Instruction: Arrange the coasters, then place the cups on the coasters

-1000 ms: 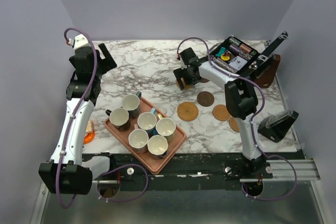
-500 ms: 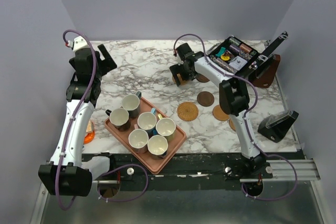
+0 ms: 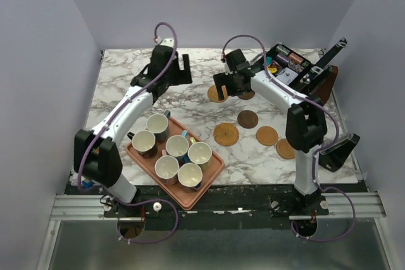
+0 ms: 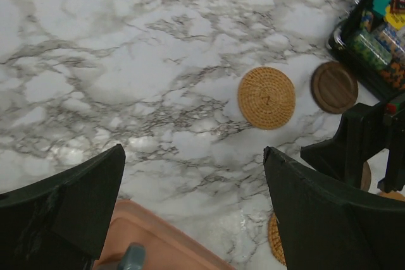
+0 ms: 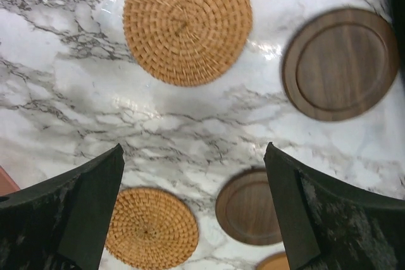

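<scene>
Both arms hover over a marble tabletop point(image 3: 114, 86). The left gripper point(image 4: 193, 156) and right gripper point(image 5: 193, 150) have their jaws spread, empty. Six coasters point(image 3: 226, 134) lie flat toward three o'clock, and the mugs point(image 3: 178, 147) stand on a pink tray point(image 3: 202, 184) at eight. The coasters are probably light, stiff and thin: pinch an edge.
</scene>
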Robot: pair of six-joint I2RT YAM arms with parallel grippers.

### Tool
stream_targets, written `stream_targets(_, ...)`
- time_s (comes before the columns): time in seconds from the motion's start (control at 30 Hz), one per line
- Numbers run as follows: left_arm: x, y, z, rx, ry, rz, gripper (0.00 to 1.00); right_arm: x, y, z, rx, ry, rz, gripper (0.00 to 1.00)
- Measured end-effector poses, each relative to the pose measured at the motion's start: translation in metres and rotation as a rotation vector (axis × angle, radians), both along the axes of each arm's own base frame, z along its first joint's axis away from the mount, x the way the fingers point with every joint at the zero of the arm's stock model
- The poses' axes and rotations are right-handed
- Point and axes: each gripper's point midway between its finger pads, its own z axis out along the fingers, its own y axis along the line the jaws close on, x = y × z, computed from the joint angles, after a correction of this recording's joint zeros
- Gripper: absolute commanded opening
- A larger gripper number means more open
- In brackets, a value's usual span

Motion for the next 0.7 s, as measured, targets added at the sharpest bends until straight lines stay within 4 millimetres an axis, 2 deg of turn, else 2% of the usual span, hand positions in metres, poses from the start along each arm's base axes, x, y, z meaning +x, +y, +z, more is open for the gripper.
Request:
stream_targets(0.07,0.008,-0.038,-0.016,0.013,0.035,-0.101,0.97,-0.009,-0.010,0.006,0.022,-0.011,-0.040,0.98)
stream_targets(0.2,0.020,-0.090,-0.044,0.064,0.086,-0.240,0.97,-0.013,-0.042,0.023,0.056,-0.073,-0.144,0.98)
stream_targets(0.37,0.036,-0.135,-0.085,0.150,0.136,-0.358,0.99,-0.012,-0.077,0.046,0.067,-0.197,-0.274,0.98)
stream_targets(0.53,0.031,-0.150,-0.138,0.215,0.233,-0.415,0.99,-0.031,-0.099,0.054,0.069,-0.259,-0.345,0.99)
stream_targets(0.63,0.026,-0.153,-0.165,0.250,0.290,-0.436,0.99,-0.041,-0.111,0.053,0.063,-0.272,-0.371,1.00)
stream_targets(0.7,0.026,-0.154,-0.176,0.265,0.306,-0.445,0.99,-0.046,-0.119,0.053,0.060,-0.280,-0.389,1.00)
